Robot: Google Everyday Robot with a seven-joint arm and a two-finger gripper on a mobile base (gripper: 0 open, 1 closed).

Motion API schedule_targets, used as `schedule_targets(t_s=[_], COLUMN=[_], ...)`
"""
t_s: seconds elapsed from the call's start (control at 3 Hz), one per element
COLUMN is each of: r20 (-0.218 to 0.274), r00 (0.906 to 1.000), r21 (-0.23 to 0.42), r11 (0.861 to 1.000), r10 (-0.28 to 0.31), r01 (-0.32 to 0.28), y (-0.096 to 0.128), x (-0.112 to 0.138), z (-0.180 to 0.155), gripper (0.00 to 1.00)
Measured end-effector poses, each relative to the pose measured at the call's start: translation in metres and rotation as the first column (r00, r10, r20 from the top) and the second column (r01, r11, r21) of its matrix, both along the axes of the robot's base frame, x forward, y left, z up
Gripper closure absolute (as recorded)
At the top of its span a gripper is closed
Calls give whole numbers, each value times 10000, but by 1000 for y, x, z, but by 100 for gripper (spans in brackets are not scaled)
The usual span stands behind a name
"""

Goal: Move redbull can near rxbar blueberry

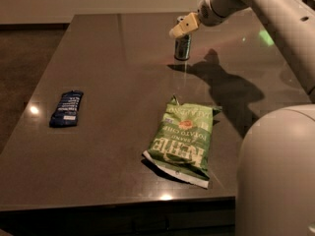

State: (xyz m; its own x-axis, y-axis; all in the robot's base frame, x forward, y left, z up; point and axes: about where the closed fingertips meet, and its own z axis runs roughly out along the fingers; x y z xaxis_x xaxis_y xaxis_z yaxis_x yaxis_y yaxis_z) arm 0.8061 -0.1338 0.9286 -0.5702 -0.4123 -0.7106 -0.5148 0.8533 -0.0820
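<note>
The redbull can (pixel 182 47) stands upright on the dark table (pixel 118 77) at the far middle. My gripper (pixel 183 25) reaches in from the upper right and sits at the can's top, covering its upper part. The rxbar blueberry (pixel 66 108), a flat dark blue wrapper with a pale label patch, lies near the table's left edge, far from the can.
A green chip bag (pixel 183 138) lies flat at the front middle, between the can and the front edge. My white arm (pixel 266 14) crosses the upper right. My white base (pixel 278 176) fills the lower right corner.
</note>
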Motion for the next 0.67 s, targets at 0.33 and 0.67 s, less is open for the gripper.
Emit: schedule_targets(t_s=[0.33, 0.67], r20=[30, 36], r00=[9997, 9989], r21=[271, 451], r11=[9994, 9979], r10=[234, 464], r01=[-235, -466], y=[8, 13], x=[3, 4], z=[-1, -2], gripper=[2, 25])
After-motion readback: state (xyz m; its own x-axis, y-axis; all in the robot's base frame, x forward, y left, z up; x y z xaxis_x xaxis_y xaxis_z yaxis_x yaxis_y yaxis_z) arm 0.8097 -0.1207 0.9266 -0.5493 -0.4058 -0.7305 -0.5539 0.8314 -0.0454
